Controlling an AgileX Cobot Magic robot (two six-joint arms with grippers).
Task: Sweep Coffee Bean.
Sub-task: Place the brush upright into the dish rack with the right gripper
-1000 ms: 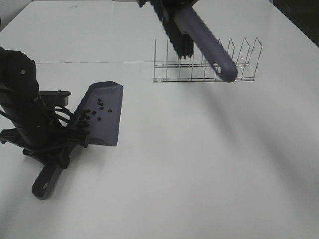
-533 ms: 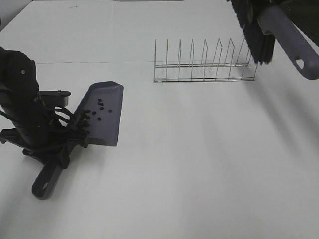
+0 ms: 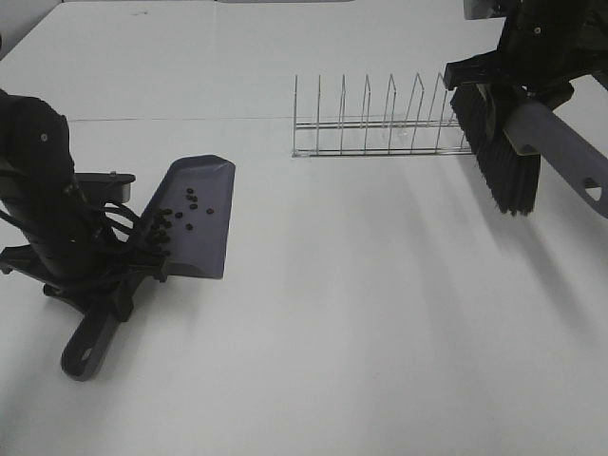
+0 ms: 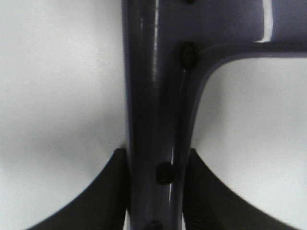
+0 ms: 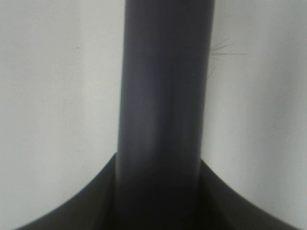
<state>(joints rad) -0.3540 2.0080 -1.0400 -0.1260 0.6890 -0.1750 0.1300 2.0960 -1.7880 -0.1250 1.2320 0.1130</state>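
**Beans in the pan, brush held up at the far right**

The left gripper [image 4: 156, 191] has its 2 dark fingers [image 4: 112, 194] pressed tight against either side of the dustpan's handle, with no gap showing. The grey-purple dustpan [image 3: 211, 242] lies on the white table [image 3: 332, 332] at the left. Its looped handle end pokes out below the arm toward the near edge.

The coffee beans [image 3: 177, 217] sit inside the pan. They are tiny dark brown-black ovals, loosely scattered. Most are bunched on the handle side of the tray and a few lie further out toward the lip. In the left wrist view, small dark ovals dot the handle's groove; I cannot tell whether they are beans or holes.

The right gripper [image 5: 160, 201] is clamped on the brush's grey handle in the same way, 1 finger on each side. The brush [image 3: 556, 142] hangs at the far right with its black bristles pointing down. It is just beside the right end of the wire rack [image 3: 380, 128] and well apart from the dustpan.
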